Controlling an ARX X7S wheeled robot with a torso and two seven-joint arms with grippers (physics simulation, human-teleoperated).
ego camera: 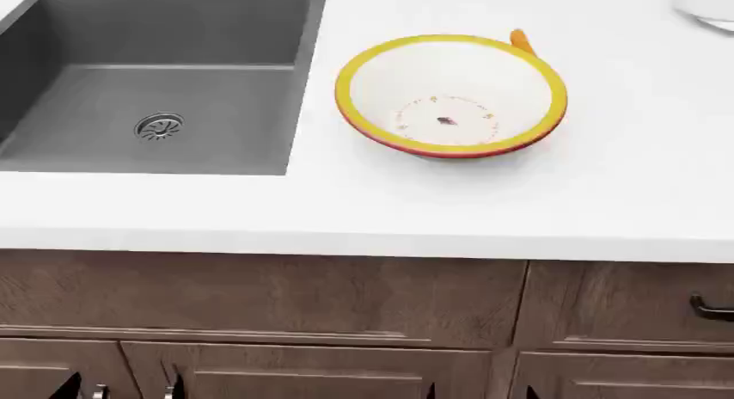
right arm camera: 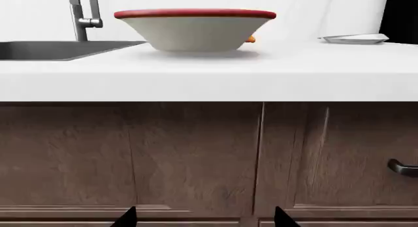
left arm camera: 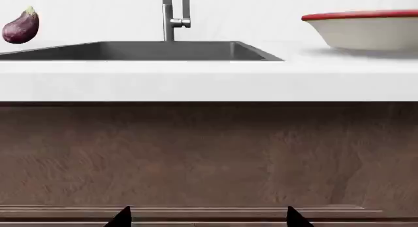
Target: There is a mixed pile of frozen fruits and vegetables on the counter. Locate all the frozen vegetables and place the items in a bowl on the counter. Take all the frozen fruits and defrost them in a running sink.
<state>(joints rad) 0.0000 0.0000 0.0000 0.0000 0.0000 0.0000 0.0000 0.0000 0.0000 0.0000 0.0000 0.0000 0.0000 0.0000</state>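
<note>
On the smooth white worktop (ego camera: 482,201), head view, a wide white yellow-rimmed bowl (ego camera: 451,95) sits beside the dark grey sink (ego camera: 161,89); a slim orange carrot (ego camera: 522,41) lies behind it. Left wrist view: a dark purple eggplant (left arm camera: 20,26) beyond the sink, left end effector (left arm camera: 207,218) fingertips apart. Right wrist view: right end effector (right arm camera: 204,218) likewise apart, below the bowl.

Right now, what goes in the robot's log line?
bowl: empty | carrot: behind bowl | eggplant: beside sink | sink: dry | both jaws open, low by cabinets
</note>
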